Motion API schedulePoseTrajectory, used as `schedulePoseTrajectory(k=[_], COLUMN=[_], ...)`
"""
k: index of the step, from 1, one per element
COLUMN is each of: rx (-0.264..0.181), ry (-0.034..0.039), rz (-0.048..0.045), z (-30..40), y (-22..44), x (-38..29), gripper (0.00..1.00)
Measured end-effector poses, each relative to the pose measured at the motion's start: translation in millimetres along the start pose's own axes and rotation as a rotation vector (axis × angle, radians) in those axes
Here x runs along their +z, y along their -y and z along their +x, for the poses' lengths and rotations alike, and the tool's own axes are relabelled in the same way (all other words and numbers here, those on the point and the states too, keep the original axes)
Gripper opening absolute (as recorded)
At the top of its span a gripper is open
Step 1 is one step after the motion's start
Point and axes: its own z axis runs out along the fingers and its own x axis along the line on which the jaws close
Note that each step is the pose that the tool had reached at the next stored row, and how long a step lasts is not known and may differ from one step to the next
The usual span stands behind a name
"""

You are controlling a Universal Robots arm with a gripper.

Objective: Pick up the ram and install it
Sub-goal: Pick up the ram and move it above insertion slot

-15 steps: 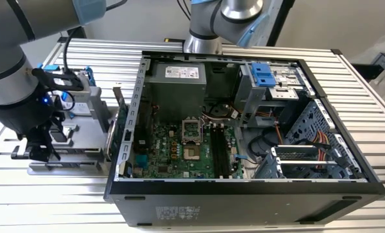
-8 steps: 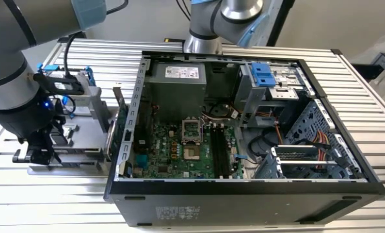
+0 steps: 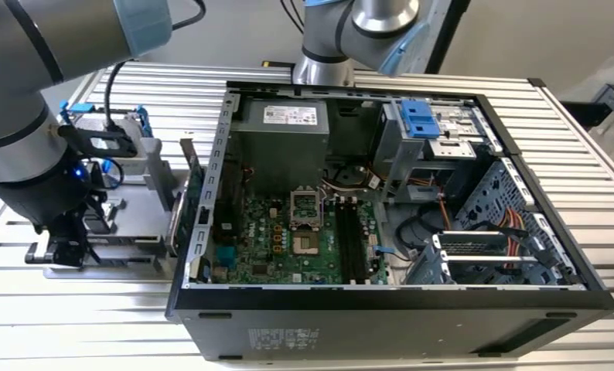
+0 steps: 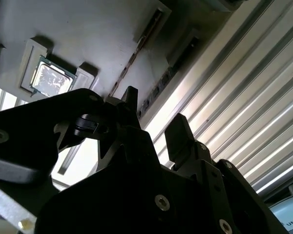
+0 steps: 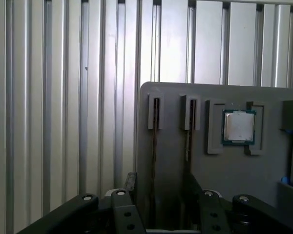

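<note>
**Gripper open over parts tray, ram in its tray slot**

- 1 arm. In the exterior view it comes down at the exterior view's left, mid-height, over the grey tray (image 3: 131,259), which sits beside the open PC case (image 3: 390,309).
- Gripper (image 5: 162,183): 2 black fingers (image 4: 178,134), spread apart, with bright slatted table (image 3: 80,325) visible through the gap in the second wrist view. Jaws released, nothing clamped.
- Tray (image 5: 176,92) holds 2 narrow slots side by side, each with 1 thin dark stick standing on edge, so 2 sticks.
- The ram (image 5: 154,146) is the stick whose edge runs down into the gap between the fingers in the first wrist view. The other stick (image 5: 188,141) is just beside it in the next slot, nearer the chip.
- The ram looks to sit below the fingers without touching either, but the gripper body hides the lower part, so contact is not certain.
- 1 square silver processor chip (image 5: 239,126) lies flat in its own tray pocket, beside the second slot.
- Case lies on its side, lid off. 1 green motherboard (image 3: 276,239), with its long black slots (image 3: 349,239) right of the CPU socket.
</note>
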Motion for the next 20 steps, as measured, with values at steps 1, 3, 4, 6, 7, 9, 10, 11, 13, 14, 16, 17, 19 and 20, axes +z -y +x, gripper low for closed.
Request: schedulePoseTrajectory(k=[1, 3, 4, 6, 7, 9, 10, 11, 13, 14, 16, 17, 19, 20], rx=[0.0, 0.0, 0.0, 0.0, 0.0, 0.0, 0.0, 0.0, 0.0, 0.0, 0.0, 0.0, 0.0, 0.0], ry=[0.0, 0.0001, 0.0001, 0.0, 0.0, 0.0001, 0.0, 0.0, 0.0, 0.0, 0.0001, 0.0001, 0.0001, 0.0001], rz=[0.0, 0.0001, 0.0001, 0.0, 0.0, 0.0001, 0.0, 0.0, 0.0, 0.0, 0.0001, 0.0001, 0.0001, 0.0001], z=[0.1, 0.2, 0.2, 0.3, 0.3, 0.4, 0.5, 0.5, 0.6, 0.6, 0.7, 0.7, 0.9, 1.0], y=[0.0, 0.1, 0.1, 0.2, 0.2, 0.3, 0.3, 0.3, 0.4, 0.4, 0.2, 0.1, -0.4, -0.5], x=[1.2, 3.7, 4.8, 7.0, 8.2, 10.5, 11.5, 12.6, 14.9, 16.0, 18.3, 19.5, 24.4, 25.6], gripper=[1.0, 1.0, 1.0, 1.0, 1.0, 1.0, 1.0, 1.0, 1.0, 1.0, 1.0, 1.0, 1.0, 1.0])
